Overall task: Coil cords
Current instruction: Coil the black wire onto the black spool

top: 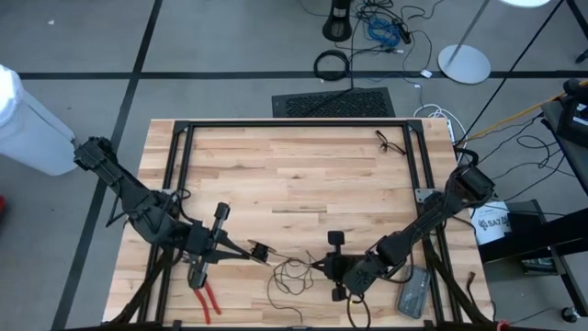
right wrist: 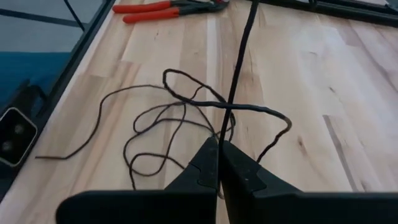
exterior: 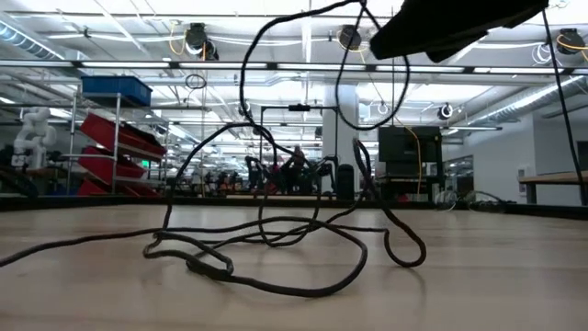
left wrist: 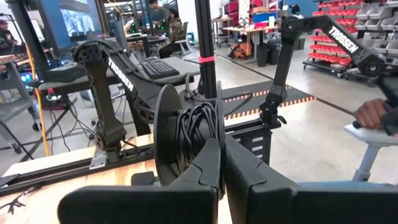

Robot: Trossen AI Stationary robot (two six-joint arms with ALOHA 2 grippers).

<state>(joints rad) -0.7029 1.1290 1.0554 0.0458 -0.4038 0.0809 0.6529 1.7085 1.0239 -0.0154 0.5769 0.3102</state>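
Low in the high view's centre, the cord [top: 292,276] lay loosely tangled on the table [top: 303,175]. The right gripper [top: 323,266] pinched a strand; the left gripper [top: 260,250], at lower left, clamped a spool [left wrist: 186,134]. Red pliers [top: 208,300] lay at bottom left.

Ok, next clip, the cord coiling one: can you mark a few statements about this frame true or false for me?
1. The left gripper has its jaws shut on a spool with black cord wound on it. True.
2. The red-handled pliers lie at the far edge of the table. False: they lie at the near edge, by the left arm.
3. The right gripper hangs over the cord with open jaws. False: its jaws are shut on a strand of it.
4. Loose loops of cord lie on the table between the two grippers. True.
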